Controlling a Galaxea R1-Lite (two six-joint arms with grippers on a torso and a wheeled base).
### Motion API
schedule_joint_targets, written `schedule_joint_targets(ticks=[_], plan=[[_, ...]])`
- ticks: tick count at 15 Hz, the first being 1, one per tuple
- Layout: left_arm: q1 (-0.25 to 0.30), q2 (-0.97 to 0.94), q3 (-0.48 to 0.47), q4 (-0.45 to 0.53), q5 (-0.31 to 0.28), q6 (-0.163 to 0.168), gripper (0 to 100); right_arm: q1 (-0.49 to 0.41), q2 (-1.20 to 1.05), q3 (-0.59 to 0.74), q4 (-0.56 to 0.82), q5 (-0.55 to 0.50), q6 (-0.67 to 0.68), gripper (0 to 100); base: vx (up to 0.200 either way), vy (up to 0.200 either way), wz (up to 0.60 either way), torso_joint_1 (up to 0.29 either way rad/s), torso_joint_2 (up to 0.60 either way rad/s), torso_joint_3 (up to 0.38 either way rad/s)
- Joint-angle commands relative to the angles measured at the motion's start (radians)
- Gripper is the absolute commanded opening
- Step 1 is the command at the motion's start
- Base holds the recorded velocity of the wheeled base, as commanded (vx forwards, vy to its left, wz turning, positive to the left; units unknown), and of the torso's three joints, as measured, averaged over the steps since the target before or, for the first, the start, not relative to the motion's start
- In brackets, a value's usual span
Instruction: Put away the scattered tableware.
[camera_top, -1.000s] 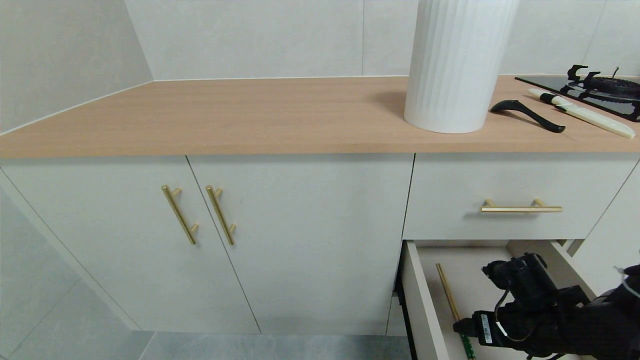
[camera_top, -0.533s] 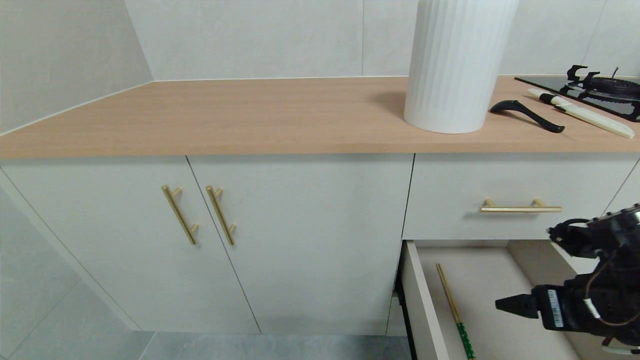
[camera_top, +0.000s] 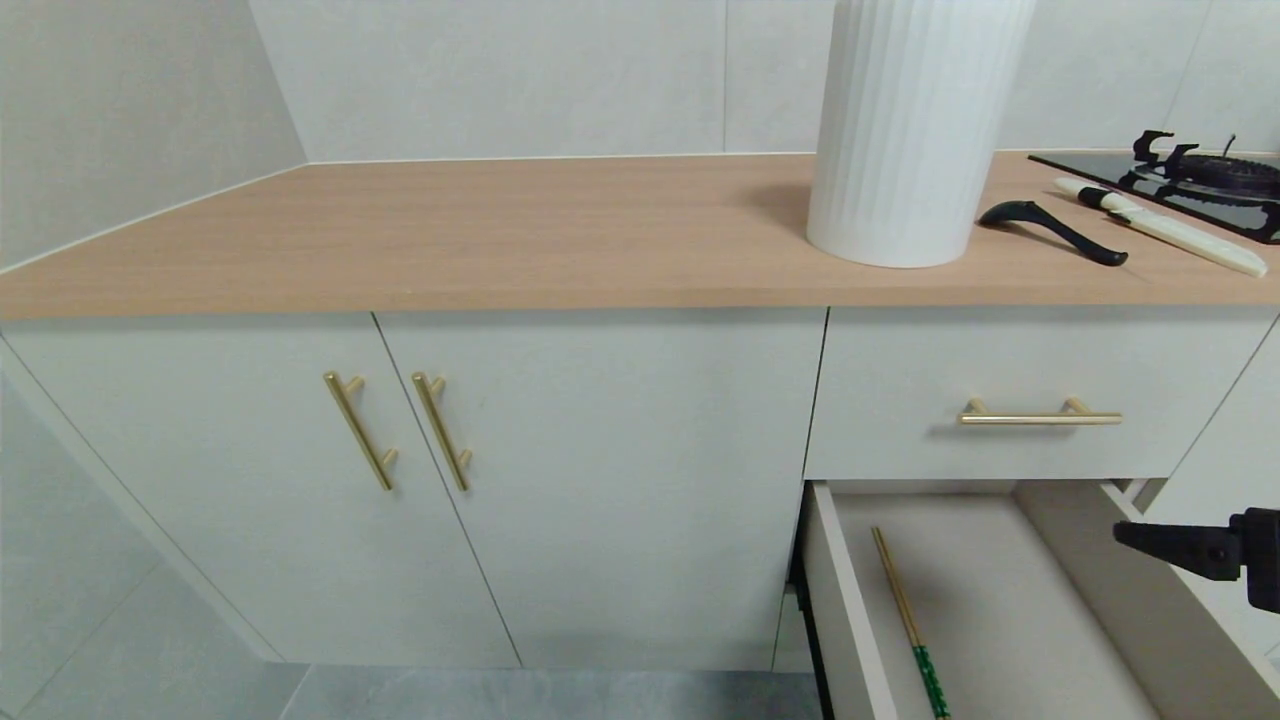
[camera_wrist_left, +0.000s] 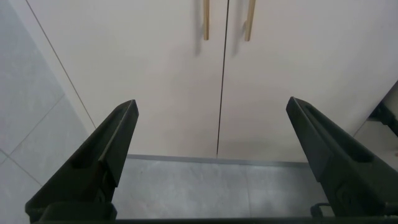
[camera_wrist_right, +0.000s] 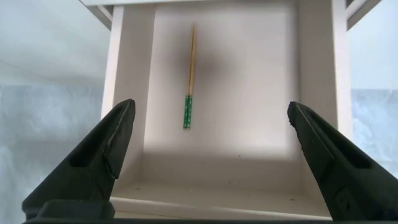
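Observation:
A pair of wooden chopsticks (camera_top: 905, 620) with green ends lies on the floor of the open lower drawer (camera_top: 845, 610), near its left wall. My right gripper (camera_wrist_right: 210, 109) hangs open above the drawer (camera_wrist_right: 127, 93), with the chopsticks (camera_wrist_right: 189, 81) lying free below it; one of its fingers (camera_top: 1170, 541) shows at the drawer's right side. On the counter lie a black spoon (camera_top: 1055, 232) and a white knife (camera_top: 1160, 225). My left gripper (camera_wrist_left: 211, 104) is open and holds nothing, low in front of the cabinet doors.
A tall white ribbed container (camera_top: 905, 130) stands on the wooden counter (camera_top: 500, 230) left of the spoon. A black gas hob (camera_top: 1210, 180) sits at the far right. A shut upper drawer with a gold handle (camera_top: 1040, 415) is above the open one.
My right gripper has drawn back from the chopsticks' green ends, up and to the right, out to the drawer's right side. The chopsticks stay lying in the drawer.

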Motion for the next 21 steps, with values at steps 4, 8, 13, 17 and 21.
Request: schedule_joint_targets(ticks=[4,8,13,17,21], plan=[[0.001,0.001,0.0,-0.001,0.0,-0.001,100,-0.002,-0.019,0.012,-0.004,0.0,-0.02,100,0.0,0.0,0.0,0.068,-0.23,-0.245],[0.001,0.001,0.0,-0.001,0.0,0.001,100,0.001,-0.016,0.018,-0.004,0.0,-0.021,100,0.0,0.0,0.0,0.129,-0.51,-0.31],[0.001,0.001,0.0,-0.001,0.0,-0.001,100,0.001,-0.011,0.022,-0.007,0.001,-0.021,100,0.0,0.0,0.0,0.172,-0.47,-0.296],[0.001,0.001,0.0,-0.001,0.0,-0.001,100,0.003,-0.01,0.022,-0.007,0.001,-0.021,100,0.0,0.0,0.0,0.195,-0.48,-0.29],[0.001,0.001,0.0,-0.001,0.0,-0.001,100,0.004,-0.011,0.024,-0.007,0.001,-0.021,100,0.0,0.0,0.0,0.212,-0.49,-0.284]])
